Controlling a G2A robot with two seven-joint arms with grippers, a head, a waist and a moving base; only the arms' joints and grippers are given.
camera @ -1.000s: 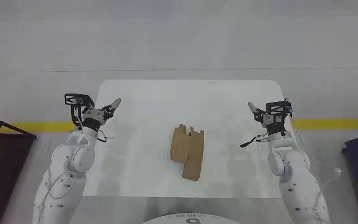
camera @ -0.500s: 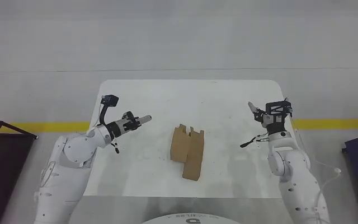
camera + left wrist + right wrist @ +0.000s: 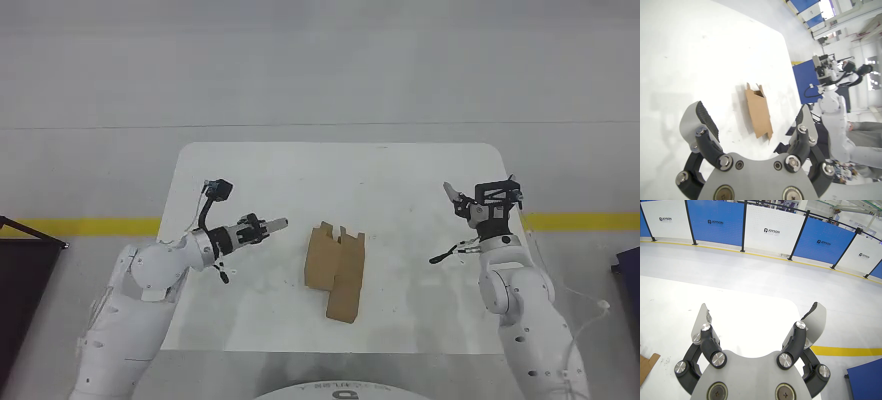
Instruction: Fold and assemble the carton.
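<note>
My left gripper (image 3: 276, 222) has its two ribbed fingers (image 3: 705, 117) spread wide. It hangs over the table's left half with its tips turned toward the carton, near it but not touching. Behind it the left arm runs back to the near-left edge of the table.

My right gripper (image 3: 760, 305) is also spread wide, with its grey fingers well apart. It sits over the right side of the table, near that edge and well apart from the carton. In the right wrist view the table's rounded corner lies past the fingertips.

The flat brown cardboard carton (image 3: 335, 270) lies collapsed on the white rectangular table with rounded corners (image 3: 400, 170), about midway across and a little toward my side. The end farthest from me has notched flaps, and one long panel reaches toward the near edge. In the left wrist view it lies between the open fingers, farther off.

A yellow floor line (image 3: 85, 226) runs past both sides of the table. Blue and white barrier panels (image 3: 772, 228) stand beyond the grey floor.
</note>
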